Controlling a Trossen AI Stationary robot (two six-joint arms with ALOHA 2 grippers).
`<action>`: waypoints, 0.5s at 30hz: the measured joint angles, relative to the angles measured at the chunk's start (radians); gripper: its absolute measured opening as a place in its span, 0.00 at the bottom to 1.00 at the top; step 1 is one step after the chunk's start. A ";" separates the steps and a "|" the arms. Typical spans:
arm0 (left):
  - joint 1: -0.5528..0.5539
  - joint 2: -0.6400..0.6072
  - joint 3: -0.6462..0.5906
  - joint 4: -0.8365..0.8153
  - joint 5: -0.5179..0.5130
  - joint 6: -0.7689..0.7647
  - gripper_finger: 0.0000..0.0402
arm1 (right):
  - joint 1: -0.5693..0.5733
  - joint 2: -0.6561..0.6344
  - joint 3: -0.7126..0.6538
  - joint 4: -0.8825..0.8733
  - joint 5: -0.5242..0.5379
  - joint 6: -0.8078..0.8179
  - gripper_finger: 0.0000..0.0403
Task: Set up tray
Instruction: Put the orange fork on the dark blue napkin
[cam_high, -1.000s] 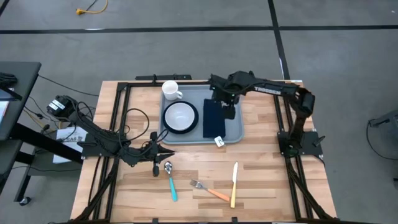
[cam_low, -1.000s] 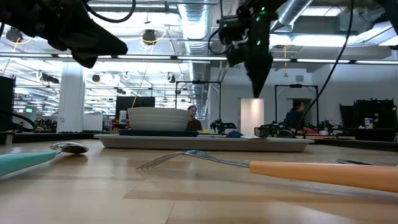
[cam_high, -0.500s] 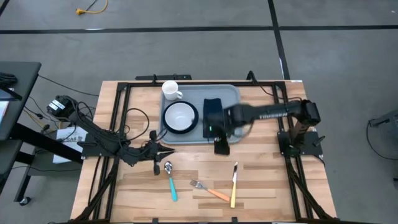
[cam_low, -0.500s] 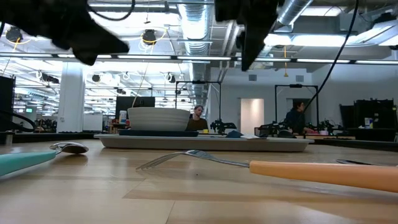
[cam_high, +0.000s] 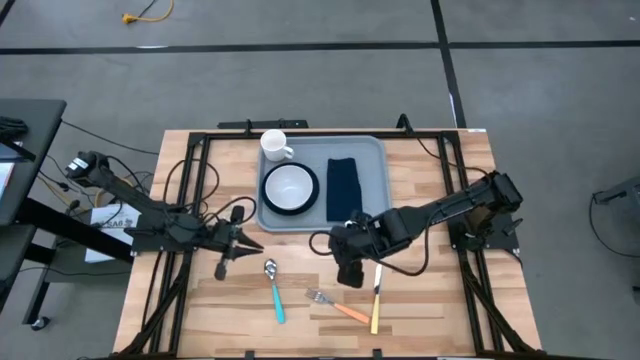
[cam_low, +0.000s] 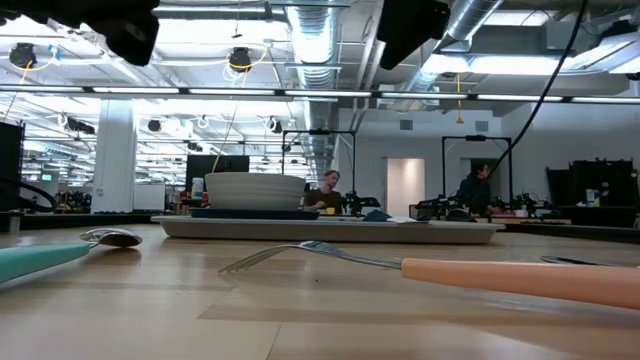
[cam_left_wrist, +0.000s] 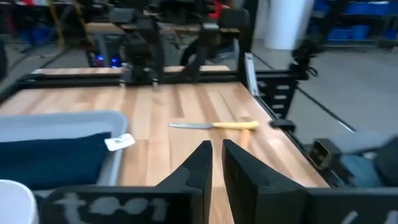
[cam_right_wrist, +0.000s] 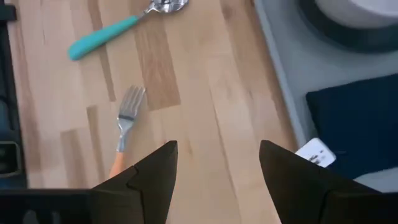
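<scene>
While one flat, rounded-corner grey-blue plastic tray (cam_high: 365, 170) lies just beyond the right gripper (cam_high: 350, 268), whose fingers are spread, it bears one round plate (cam_high: 290, 188) and one folded navy napkin (cam_high: 343, 187); the left gripper (cam_high: 244, 243), fingers nearly together, hovers beside one teal-handled spoon (cam_high: 273, 288).

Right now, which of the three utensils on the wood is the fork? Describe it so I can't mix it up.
Start at the tray and come toward the table's front edge, where three utensils lie on bare wood. The fork is the middle one, between the teal-handled spoon and the yellow-handled knife. It alone has an orange handle and tines.
</scene>
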 joint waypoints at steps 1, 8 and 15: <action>0.000 -0.008 -0.010 -0.004 0.015 0.007 0.06 | -0.001 0.000 0.000 0.000 -0.009 0.019 0.54; 0.012 -0.011 -0.029 -0.017 0.062 0.106 0.06 | -0.018 0.061 -0.002 0.028 -0.064 0.114 0.54; 0.077 -0.037 0.009 0.005 0.036 0.158 0.06 | -0.017 0.160 -0.004 0.079 -0.208 0.110 0.54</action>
